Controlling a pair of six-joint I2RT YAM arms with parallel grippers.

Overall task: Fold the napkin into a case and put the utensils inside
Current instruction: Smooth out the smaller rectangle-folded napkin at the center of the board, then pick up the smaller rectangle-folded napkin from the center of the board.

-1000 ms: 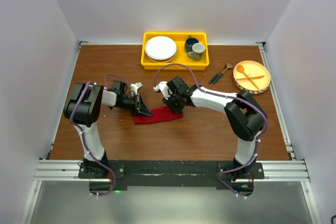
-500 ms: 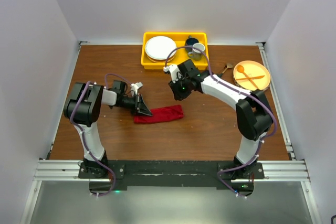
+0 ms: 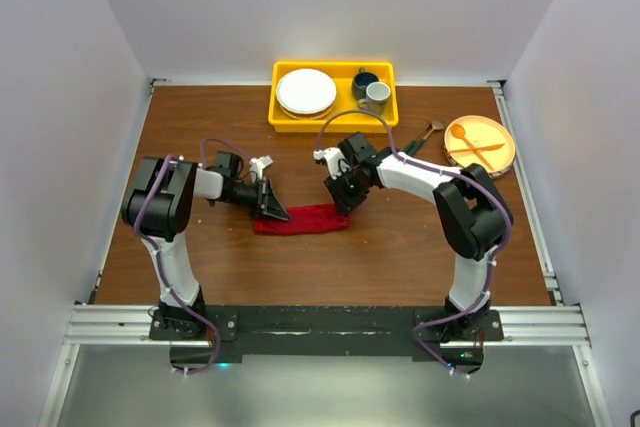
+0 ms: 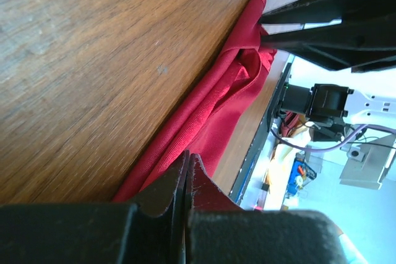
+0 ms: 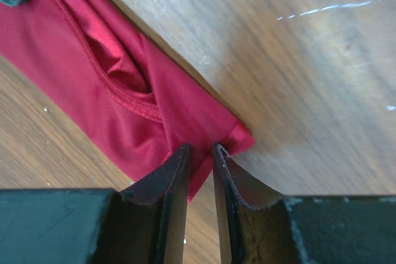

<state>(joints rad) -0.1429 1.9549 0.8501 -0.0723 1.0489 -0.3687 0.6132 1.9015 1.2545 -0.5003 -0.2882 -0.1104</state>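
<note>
The red napkin lies folded into a narrow strip in the middle of the wooden table. My left gripper is shut, with its tips down on the strip's left end; the left wrist view shows the closed tips against the red cloth, and no cloth shows between them. My right gripper hangs over the strip's right end. Its jaws stand a narrow gap apart over the cloth's corner. The gold utensils lie on the table right of the yellow tray.
The yellow tray at the back holds white plates and two mugs. A round wooden plate with orange cutlery sits at the right. White walls close in the table on three sides.
My right gripper lifted off the cloth's right end toward the tray, then came back down to that end. The left gripper and the napkin have stayed put.
</note>
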